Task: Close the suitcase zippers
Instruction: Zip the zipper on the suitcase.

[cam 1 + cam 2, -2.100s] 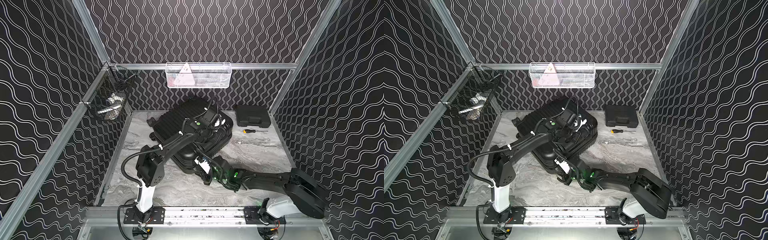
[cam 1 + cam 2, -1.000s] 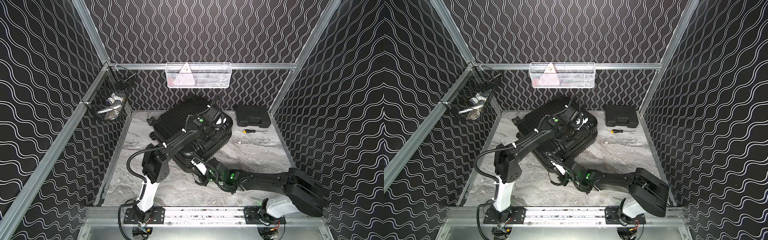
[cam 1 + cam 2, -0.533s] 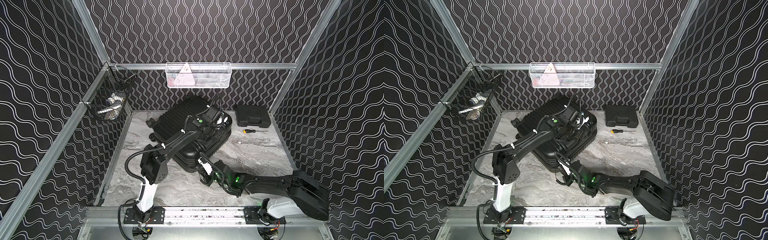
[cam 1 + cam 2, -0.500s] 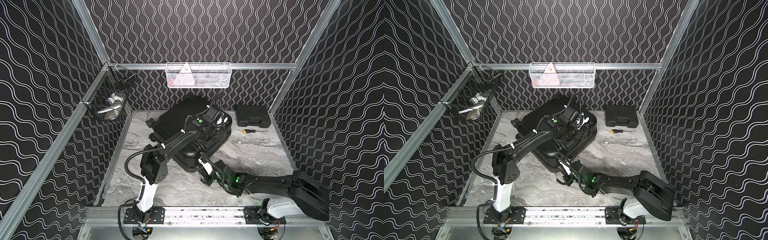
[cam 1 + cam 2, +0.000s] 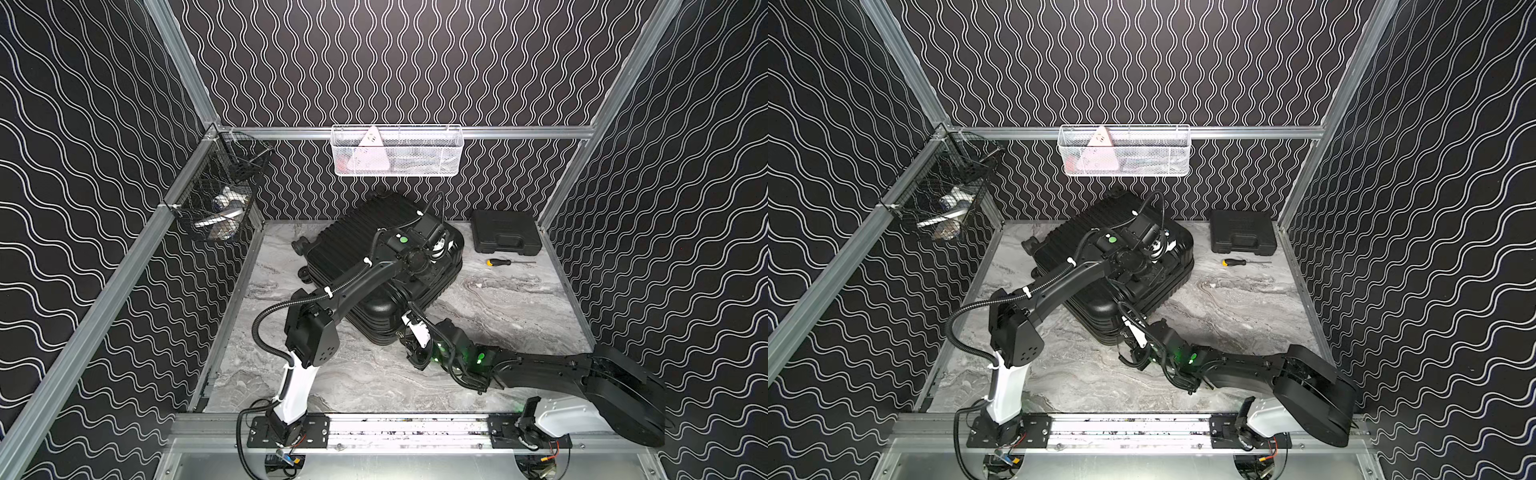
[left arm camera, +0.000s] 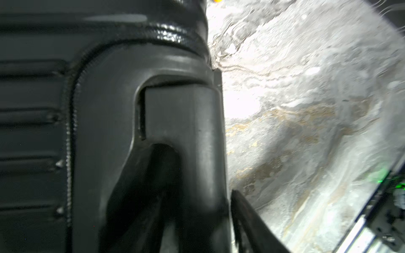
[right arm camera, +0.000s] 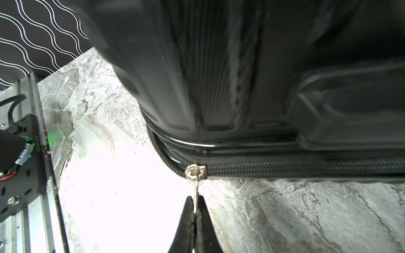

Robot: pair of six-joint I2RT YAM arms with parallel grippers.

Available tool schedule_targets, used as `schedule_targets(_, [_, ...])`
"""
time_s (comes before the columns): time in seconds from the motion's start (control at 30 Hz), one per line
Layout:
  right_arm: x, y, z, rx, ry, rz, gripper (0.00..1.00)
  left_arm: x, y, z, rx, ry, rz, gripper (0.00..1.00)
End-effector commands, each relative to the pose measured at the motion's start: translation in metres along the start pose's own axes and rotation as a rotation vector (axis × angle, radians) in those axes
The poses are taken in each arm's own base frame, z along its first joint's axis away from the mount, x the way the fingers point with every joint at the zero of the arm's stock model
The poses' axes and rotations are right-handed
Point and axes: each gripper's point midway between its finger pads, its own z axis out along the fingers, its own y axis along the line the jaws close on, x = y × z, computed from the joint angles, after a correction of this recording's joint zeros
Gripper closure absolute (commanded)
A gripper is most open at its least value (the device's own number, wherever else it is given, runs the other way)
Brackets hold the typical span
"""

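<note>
Right fingers still pinched on zipper pull at suitcase corner; left fingers' state unclear.

One suitcase, one toolbox, one screwdriver

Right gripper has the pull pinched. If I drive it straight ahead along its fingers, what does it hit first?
The silvery slider on the zipper band, just beyond the pull that the right gripper pinches. Directly behind it is the suitcase shell. The gap looks short, but depth is unclear.
</note>
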Motion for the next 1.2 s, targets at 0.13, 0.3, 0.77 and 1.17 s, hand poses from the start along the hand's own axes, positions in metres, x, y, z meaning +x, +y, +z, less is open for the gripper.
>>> schedule_targets(0.13, [0.001, -0.017, -0.005, 0.059, 0.011, 0.019, 1.00, 0.028, 0.022, 0.003, -0.108, 0.121, 0.031, 0.62])
schedule_targets(0.3, [0.002, -0.044, -0.012, 0.133, 0.006, 0.081, 1.00, 0.025, 0.025, -0.004, -0.129, 0.103, 0.042, 0.65])
schedule_targets(0.77, [-0.004, -0.030, -0.012, 0.029, 0.021, 0.060, 1.00, -0.024, 0.032, -0.033, -0.176, -0.115, -0.047, 0.75])
schedule_targets(1.17, [-0.016, 0.031, -0.010, -0.260, 0.055, -0.058, 1.00, -0.053, 0.027, -0.016, -0.137, -0.157, -0.073, 0.77])
